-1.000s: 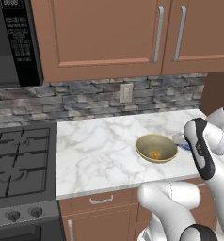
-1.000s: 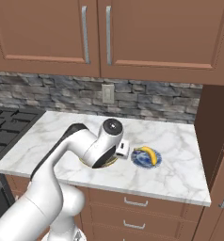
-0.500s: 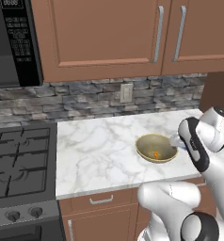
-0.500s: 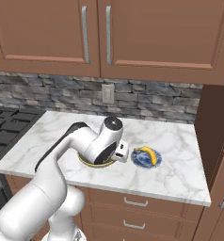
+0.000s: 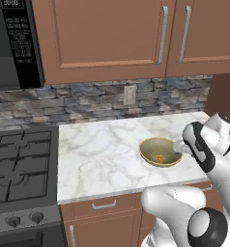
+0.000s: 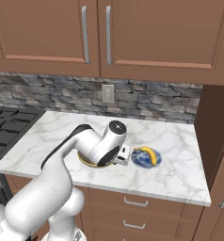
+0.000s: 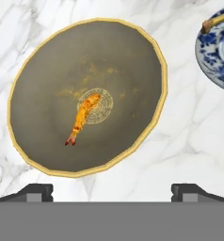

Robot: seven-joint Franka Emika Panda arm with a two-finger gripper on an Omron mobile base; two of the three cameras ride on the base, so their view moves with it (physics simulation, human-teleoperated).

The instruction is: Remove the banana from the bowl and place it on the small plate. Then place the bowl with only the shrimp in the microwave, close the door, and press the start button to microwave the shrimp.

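The tan-yellow bowl (image 7: 123,70) sits on the marble counter with only the orange shrimp (image 7: 83,117) lying at its middle. My gripper (image 7: 112,192) hovers over the bowl's near rim, open, with nothing between its fingertips (image 7: 36,190). From the left base view the bowl (image 5: 148,155) and shrimp (image 5: 159,158) lie just left of my hand (image 5: 199,144). The yellow banana (image 6: 149,154) rests on the small blue-patterned plate (image 6: 141,162), right of the bowl (image 6: 84,161). The black microwave (image 5: 15,43) hangs at the upper left; whether its door is open cannot be told.
A gas stove (image 5: 20,169) adjoins the counter on the left. Brown wall cabinets (image 5: 112,34) hang above a stone backsplash with an outlet (image 5: 130,95). A tall brown cabinet side (image 6: 212,136) bounds the counter on the right. Drawers (image 6: 135,202) run below the counter edge.
My hand has shifted slightly from the plate side toward the bowl, with its jaws staying open. The bowl, shrimp, banana and plate have not moved.
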